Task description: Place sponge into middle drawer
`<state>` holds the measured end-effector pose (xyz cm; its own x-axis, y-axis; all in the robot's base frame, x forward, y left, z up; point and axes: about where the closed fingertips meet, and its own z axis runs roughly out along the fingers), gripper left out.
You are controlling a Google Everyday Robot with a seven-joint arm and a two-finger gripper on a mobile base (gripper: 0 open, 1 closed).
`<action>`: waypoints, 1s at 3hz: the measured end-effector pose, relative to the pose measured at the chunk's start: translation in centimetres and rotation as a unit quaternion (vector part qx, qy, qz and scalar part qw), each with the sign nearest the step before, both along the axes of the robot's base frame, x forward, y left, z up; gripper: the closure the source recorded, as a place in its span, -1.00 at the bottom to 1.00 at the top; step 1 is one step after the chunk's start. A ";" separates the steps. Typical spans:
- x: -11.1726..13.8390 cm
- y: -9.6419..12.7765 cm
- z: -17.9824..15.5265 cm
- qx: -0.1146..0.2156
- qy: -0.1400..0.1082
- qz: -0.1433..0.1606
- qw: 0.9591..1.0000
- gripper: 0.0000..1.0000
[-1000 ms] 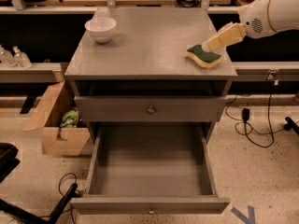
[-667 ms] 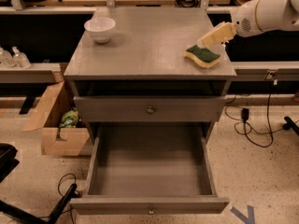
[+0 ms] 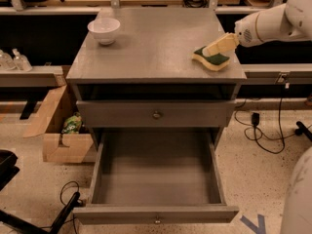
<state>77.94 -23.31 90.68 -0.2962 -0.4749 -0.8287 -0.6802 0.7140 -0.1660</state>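
The sponge [image 3: 211, 60], dark green on pale yellow foam, lies on the cabinet top [image 3: 156, 43] near its right front corner. My gripper [image 3: 210, 49] reaches in from the right on a white arm; its pale fingertips sit right at the top of the sponge. The middle drawer [image 3: 156, 179] is pulled fully out below, its grey tray bare, with a small knob at its front edge. The knobbed drawer above it [image 3: 156, 114] is closed.
A white bowl [image 3: 104, 30] stands at the back left of the cabinet top. A cardboard box [image 3: 61, 130] sits on the floor to the left. Cables lie on the floor at right, and a black chair base is at lower left.
My gripper has moved down and across, close to the sponge. The sponge and the drawers have not moved.
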 end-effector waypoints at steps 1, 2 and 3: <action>0.8 -0.5 -2.5 -0.019 0.011 -0.001 1.000 -1.00; 0.6 -1.1 -5.0 -0.031 0.029 -0.007 0.999 -1.00; 0.0 -1.3 -7.0 -0.034 0.050 -0.010 0.998 -0.69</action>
<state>77.98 -24.65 83.67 -0.3847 -0.5232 -0.7604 -0.6821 0.7162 -0.1477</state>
